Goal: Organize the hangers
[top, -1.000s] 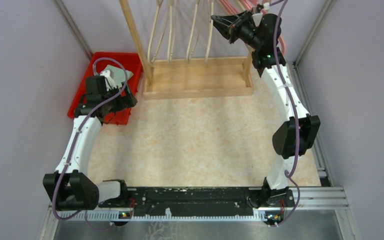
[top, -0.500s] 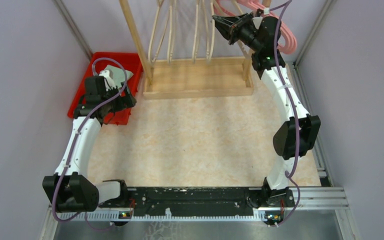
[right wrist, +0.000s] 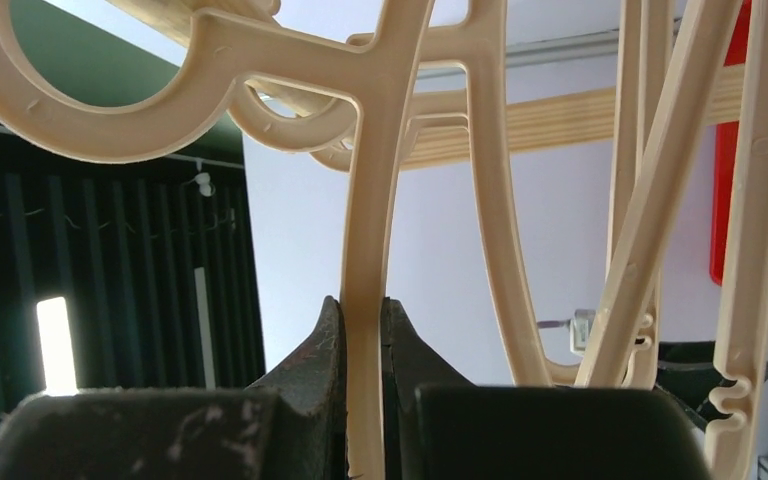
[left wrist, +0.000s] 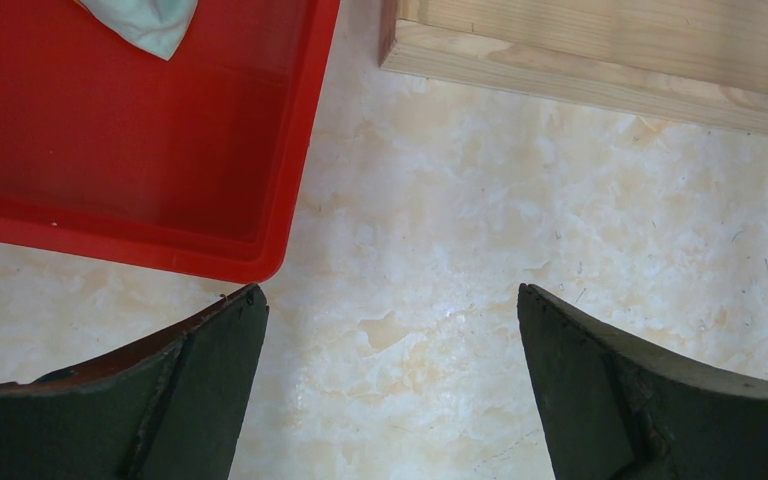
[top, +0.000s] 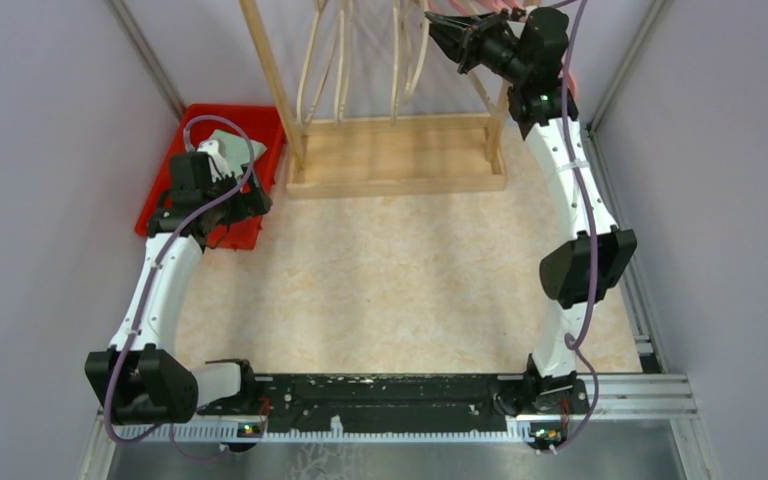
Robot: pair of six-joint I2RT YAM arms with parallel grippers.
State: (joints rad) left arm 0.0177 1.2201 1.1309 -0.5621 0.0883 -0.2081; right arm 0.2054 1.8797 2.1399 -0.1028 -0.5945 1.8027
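Looking down from above, we see the light wooden rack frame [top: 397, 160] at the middle of the counter's far edge. The beige rounded plastic hangers [top: 341, 80] dangle from its rail. The right gripper [top: 434, 24] reaches high near the far right corner, presumably to take one hanger side-on. The pink hangers are almost wholly hidden behind that arm. The left gripper [top: 235, 205] hangs over the red plastic tray [top: 210, 108] in the far left corner, parked clear, we judge.

On the left wrist, the left gripper [left wrist: 390, 298] is spread wide and empty above bare counter beside the tray's corner [left wrist: 270, 250]. A pale cloth [left wrist: 145, 20] is cut off at the top.

On the right wrist, the right gripper [right wrist: 363, 330] is clamped on one beige hanger's arm [right wrist: 372, 200]. We cannot tell how firmly, if at all, that hanger's hook is seated on the rail.
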